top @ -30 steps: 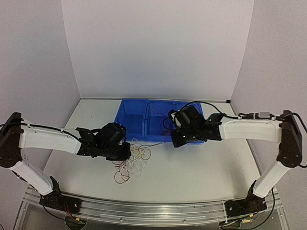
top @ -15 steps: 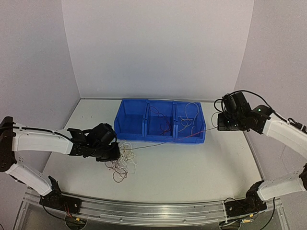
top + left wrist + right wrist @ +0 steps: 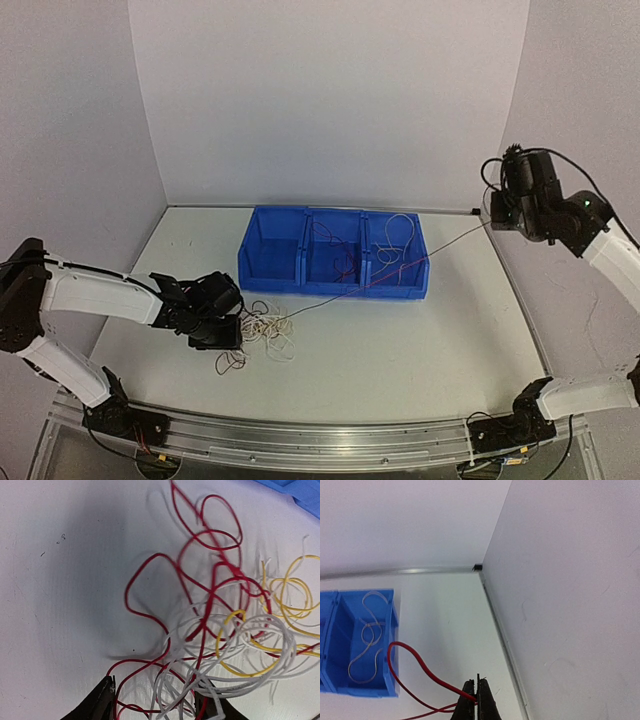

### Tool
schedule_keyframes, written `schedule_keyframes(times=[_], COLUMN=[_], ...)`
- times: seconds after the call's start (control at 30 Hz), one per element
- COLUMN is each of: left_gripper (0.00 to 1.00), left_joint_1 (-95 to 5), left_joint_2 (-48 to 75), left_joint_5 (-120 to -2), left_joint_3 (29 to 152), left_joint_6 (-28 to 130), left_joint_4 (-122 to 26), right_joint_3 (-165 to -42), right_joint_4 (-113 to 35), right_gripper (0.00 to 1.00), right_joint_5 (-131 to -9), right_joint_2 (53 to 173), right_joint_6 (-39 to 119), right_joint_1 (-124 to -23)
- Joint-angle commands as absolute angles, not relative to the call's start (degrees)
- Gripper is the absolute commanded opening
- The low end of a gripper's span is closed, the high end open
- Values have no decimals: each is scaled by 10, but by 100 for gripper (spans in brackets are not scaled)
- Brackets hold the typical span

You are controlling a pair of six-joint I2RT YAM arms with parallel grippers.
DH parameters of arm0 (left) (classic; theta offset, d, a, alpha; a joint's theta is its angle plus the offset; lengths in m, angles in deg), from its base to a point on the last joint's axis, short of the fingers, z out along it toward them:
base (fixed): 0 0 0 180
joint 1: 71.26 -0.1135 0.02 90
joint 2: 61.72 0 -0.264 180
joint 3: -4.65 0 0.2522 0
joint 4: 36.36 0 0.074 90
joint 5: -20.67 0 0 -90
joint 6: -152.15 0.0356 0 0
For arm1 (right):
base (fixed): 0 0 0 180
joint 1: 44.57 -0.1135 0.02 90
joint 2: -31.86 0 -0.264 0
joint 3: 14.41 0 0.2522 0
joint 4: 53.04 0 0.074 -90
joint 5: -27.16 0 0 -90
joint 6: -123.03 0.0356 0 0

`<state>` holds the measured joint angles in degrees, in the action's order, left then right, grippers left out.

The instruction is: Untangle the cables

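- Here, nearest me, are my two arms, one bolted at each side of the bench's (image 3: 420, 350) near edge.
- My left end effector (image 3: 157, 694) is down low over the bench on the left side, its two fingers spread apart. It pinches nothing, though white and red strands lie on the bench between the fingertips.
- The cables (image 3: 262, 333) lie as one loose heap on the bench just in front of that end effector.
- I see three colours in the heap: red, white and yellow. The strands are thin and curl in overlapping loops, so I cannot count them singly.
- The white ones bunch into rings in the middle, the yellow ones coil on one side and the red ones sprawl widest.
- One red cable (image 3: 432, 677) leaves the heap and runs in a nearly straight line, rising off the bench to the far right.
- It passes across the front of the blue bins (image 3: 270, 275).
- There are three bins, side by side in one row behind the heap.
- The right bin holds pale looping wire and the middle one holds red strands. I cannot tell what the left one holds.
- Farthest off, my right end effector (image 3: 476, 700) is raised high by the right wall, fingers pressed together and pinching the end of that one red cable.
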<state>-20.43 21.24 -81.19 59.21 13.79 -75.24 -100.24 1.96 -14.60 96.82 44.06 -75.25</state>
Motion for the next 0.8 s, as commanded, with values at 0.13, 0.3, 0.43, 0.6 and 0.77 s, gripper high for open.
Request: schedule_keyframes(times=[0.13,0.3,0.43,0.6,0.77], left_gripper=[45,25,2,0,0], left_joint_1=[-207,-215,-223,-235,-245], left_joint_2=[279,298,300,300,286], left_joint_5=[-819,-818,-816,-830,-835], left_joint_3=[608,612,607,597,585], left_joint_6=[126,113,110,91,85], left_joint_4=[-756,-757,-754,-773,-782], right_joint_3=[-1204,-1251,-1273,-1297,-1333], right_joint_4=[-11,-101,-164,-321,-361], right_gripper=[0,0,0,0,0], right_joint_5=[-11,24,35,33,-9], right_joint_2=[957,974,982,999,1010], right_joint_6=[288,155,76,-90,-134], right_joint_1=[-748,-746,-742,-733,-731])
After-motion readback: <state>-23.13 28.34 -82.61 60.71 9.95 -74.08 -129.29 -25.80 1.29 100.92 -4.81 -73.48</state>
